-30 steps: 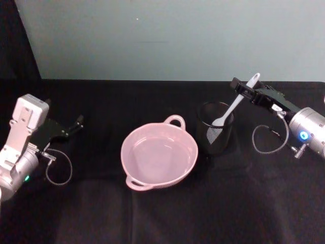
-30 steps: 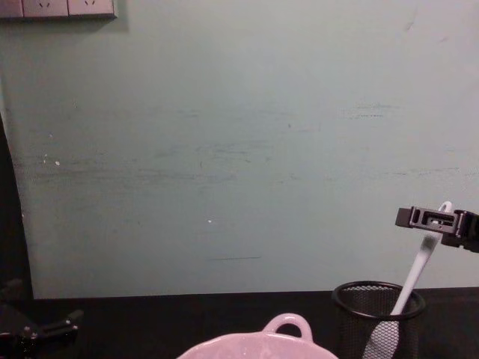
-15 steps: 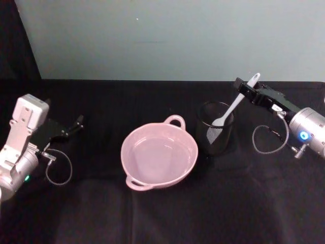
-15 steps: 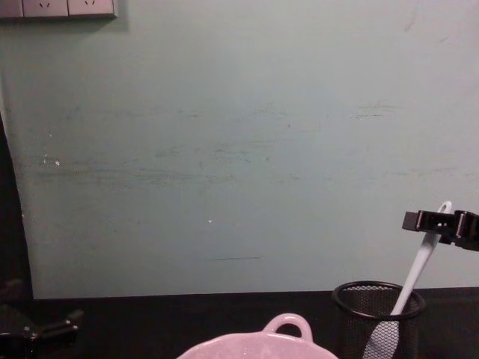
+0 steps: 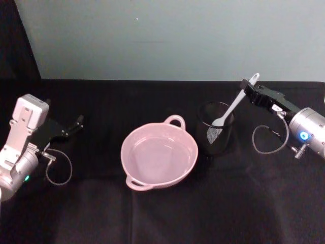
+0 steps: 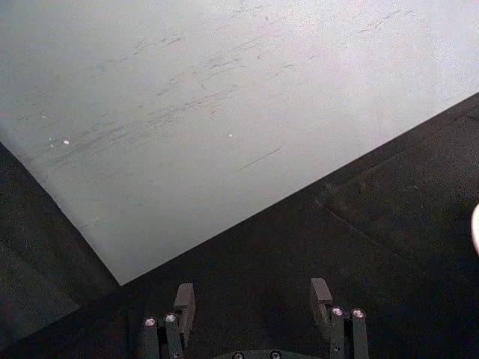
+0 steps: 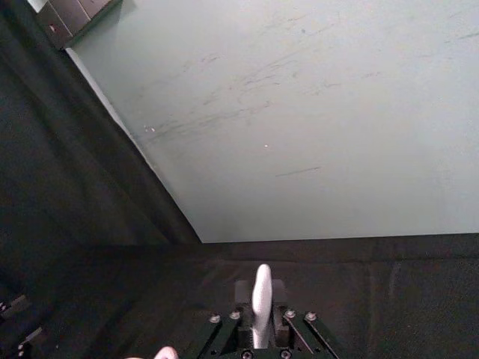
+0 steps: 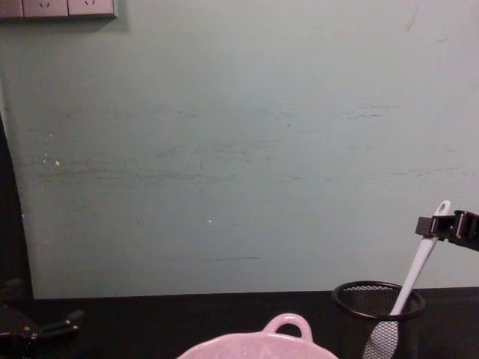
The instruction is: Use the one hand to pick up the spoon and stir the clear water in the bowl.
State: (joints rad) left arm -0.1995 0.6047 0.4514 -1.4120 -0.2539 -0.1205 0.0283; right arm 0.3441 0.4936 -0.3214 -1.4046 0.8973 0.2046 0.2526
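I am watching the right gripper (image 5: 247, 90), the long black one on the silver and white arm. It is reaching in from the right side and hanging in the air, just above and to the right of the round black wire-mesh cup (image 5: 204, 136). A second ago its tip was poking out past the left side of the spoon's handle. Now the tip is sitting further right, tight against the handle, and the two fingers are squeezing together on it. In the right wrist view the fingers (image 7: 233, 329) are pressing the white handle from both sides.

The long white spoon (image 5: 234, 104) with the flat blade is standing in that cup, just where it was before. Its blade is resting down inside the mesh. Its handle is leaning up and to the right, and the end with the hole is sticking out past the gripper. The spoon is not lifting yet.

The shiny pale pink bowl (image 5: 189, 165) with the small loop handle is sitting in the middle of the black cloth (image 5: 162, 218), just beside the cup on its left. It is staying where it was. The clear water (image 5: 157, 155) is lying still inside it.

The left gripper (image 5: 75, 124) is waiting at the left side, low over the cloth and well apart from the bowl, the same as before. Its fingers are spread apart and are holding nothing.
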